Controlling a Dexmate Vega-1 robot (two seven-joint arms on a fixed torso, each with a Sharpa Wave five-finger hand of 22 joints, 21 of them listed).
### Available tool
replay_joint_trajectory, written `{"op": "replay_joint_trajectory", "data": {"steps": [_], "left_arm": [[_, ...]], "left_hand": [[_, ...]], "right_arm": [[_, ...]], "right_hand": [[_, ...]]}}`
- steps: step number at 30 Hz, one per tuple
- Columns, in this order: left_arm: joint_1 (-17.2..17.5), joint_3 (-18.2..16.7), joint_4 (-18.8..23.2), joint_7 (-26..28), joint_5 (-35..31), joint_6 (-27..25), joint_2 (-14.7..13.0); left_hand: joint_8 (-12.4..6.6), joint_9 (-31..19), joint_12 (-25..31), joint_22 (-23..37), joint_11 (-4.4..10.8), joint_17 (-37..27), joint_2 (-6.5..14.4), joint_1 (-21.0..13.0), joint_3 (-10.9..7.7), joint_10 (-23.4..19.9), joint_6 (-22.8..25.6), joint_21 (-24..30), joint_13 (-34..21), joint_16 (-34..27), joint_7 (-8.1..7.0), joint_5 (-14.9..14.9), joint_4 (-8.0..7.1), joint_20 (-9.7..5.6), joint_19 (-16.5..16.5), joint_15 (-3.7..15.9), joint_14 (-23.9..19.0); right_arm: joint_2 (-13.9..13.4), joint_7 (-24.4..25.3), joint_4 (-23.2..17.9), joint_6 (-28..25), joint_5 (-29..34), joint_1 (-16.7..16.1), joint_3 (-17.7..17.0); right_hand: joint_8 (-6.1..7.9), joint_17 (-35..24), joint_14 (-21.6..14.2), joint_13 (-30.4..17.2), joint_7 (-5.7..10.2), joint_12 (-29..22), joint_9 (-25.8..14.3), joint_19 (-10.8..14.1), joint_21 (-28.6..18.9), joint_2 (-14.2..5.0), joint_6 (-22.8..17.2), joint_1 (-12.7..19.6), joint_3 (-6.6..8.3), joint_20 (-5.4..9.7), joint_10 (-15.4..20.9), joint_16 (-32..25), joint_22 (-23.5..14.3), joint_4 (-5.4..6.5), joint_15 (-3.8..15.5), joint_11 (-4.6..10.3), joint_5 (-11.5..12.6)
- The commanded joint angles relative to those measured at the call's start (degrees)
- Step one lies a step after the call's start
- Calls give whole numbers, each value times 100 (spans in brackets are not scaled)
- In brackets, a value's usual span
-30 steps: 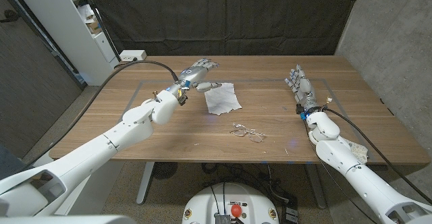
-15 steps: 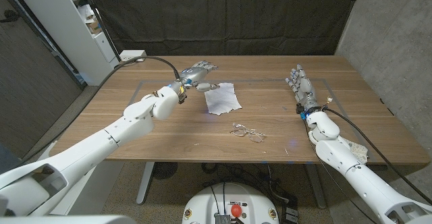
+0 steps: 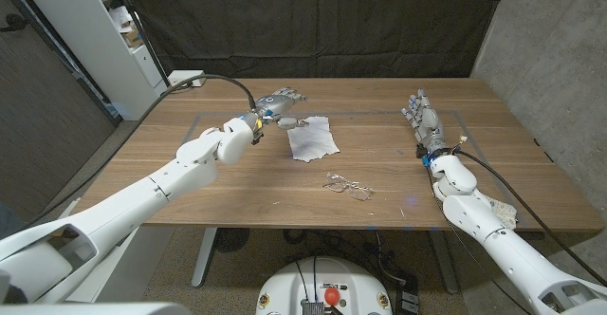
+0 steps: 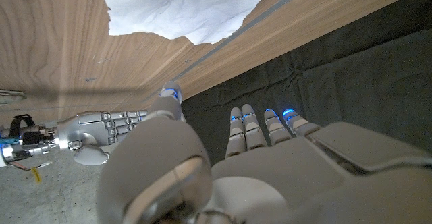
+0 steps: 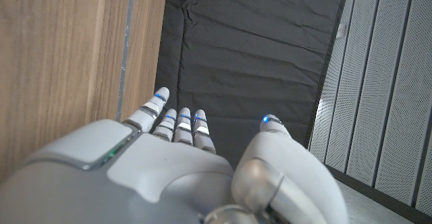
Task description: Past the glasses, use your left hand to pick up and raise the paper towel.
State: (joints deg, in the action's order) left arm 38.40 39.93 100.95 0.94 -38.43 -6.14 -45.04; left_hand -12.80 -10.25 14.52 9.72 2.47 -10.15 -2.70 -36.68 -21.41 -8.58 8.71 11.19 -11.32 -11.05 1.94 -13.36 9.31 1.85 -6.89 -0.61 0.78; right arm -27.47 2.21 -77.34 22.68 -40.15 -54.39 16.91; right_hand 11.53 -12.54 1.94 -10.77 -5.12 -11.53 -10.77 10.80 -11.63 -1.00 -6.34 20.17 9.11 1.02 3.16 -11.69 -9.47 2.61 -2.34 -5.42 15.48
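Our left hand point(image 3: 277, 103), fingers spread and empty, hovers beside the towel point(image 3: 312, 138); it looks light and limp, so we'd pinch its near edge.

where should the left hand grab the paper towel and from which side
Best guess: pinch the far left corner of the paper towel, coming down from above on the side where the left hand hovers open. The sheet lies nearly flat on the table, so only an edge or corner offers purchase. That approach also stays clear of the glasses nearer the robot.

paper towel point(image 4: 182, 8): cut off by frame edge | glasses point(image 3: 348, 187): detail too small
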Motion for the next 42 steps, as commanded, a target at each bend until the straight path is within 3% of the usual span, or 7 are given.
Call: {"op": "replay_joint_trajectory", "data": {"steps": [1, 20, 32, 42], "left_arm": [[-109, 96, 67, -358, -123, -118, -47], [-254, 259, 165, -957, -402, -332, -87], [-431, 441, 163, -1415, -708, -465, -33], [-533, 607, 92, -1696, -1002, -592, 74]], "left_hand": [[5, -33, 21, 30, 23, -5, -20, -69, -2, -40, 53, -9, -21, -16, -34, -23, -14, 21, -1, 5, -7], [98, -35, -44, 30, -22, -7, -76, -127, 33, 60, -86, -27, -26, 23, -7, -35, -25, 35, -45, -60, 67], [178, -37, -117, 35, -82, -12, -215, -113, 129, 201, -263, -69, -34, 55, 10, -64, -51, 75, -213, -66, 178], [232, -38, -181, 43, -90, -15, -305, -87, 213, 353, -450, -52, -39, 79, 18, -109, -86, 269, -257, -89, 318]], "right_arm": [[17, -17, 46, -30, 1, 64, 16], [54, -12, 86, -53, 23, 141, 52], [65, -7, 98, -60, 12, 149, 50], [97, 4, 123, -29, 32, 196, 59]], "right_hand": [[-15, -10, -14, -18, -2, 4, -12, 51, 27, -57, -76, -4, -35, 17, 51, -36, -24, -7, -24, -19, 14], [-16, -11, -17, -18, -4, 7, -12, 53, 37, -65, -79, -11, -46, 16, 53, -35, -25, -10, -27, -18, 13], [-18, -7, -16, -19, 5, 7, -12, 54, 42, -72, -77, 5, -43, 10, 56, -32, -25, -23, -32, -20, 16], [-19, -4, -19, -19, 3, 9, -12, 54, 47, -80, -79, 18, -41, 11, 57, -30, -25, -33, -31, -20, 17]]}}
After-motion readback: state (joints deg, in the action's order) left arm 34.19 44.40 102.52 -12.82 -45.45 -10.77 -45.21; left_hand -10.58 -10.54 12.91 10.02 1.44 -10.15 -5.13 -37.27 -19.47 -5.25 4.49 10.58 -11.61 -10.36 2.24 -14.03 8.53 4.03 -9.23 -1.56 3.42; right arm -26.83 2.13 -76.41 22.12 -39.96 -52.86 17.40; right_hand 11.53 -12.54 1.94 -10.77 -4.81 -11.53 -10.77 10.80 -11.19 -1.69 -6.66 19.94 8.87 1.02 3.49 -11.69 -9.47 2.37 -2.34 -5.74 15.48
